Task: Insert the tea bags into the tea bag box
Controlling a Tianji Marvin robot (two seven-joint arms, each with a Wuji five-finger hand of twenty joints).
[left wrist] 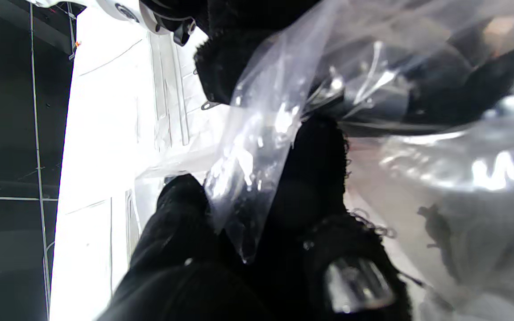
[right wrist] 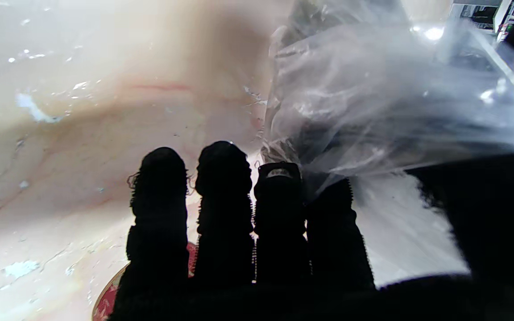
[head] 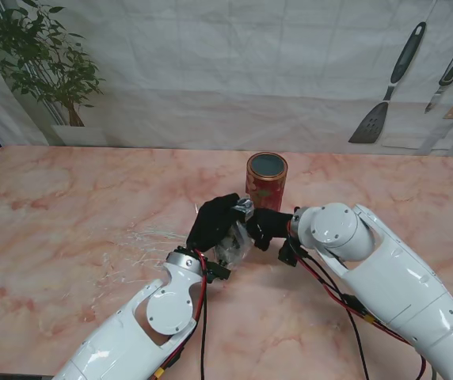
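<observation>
- Pink marbled stone covers the bench [head: 60,214], and behind it hangs a pale backdrop with a potted plant [head: 40,59] and printed kitchen utensils [head: 389,87].
- Nearest the robot, just on the near side of the tea bag box [head: 267,180], the left robot hand [head: 215,223] is closed on a clear plastic bag [head: 234,241]; its wrist view shows the film pinched between dark fingers [left wrist: 315,169].
- The right robot hand [head: 268,226] meets the same bag from the other side, also just short of the box. Its four fingers [right wrist: 223,191] lie together and the film seems caught between them and the thumb, so it looks clamped on the bag.
- Whether tea bags sit inside the plastic cannot be told; only dark flecks show through it.
- Farthest back stands the box, a red round tin, upright with its mouth open.
- The step appears to be working the bag open or drawing its contents out. Done well, one hand should anchor the film while the other pulls gently, avoiding a tear.
- Any release should happen directly over the tin's mouth, without nudging the tin.
</observation>
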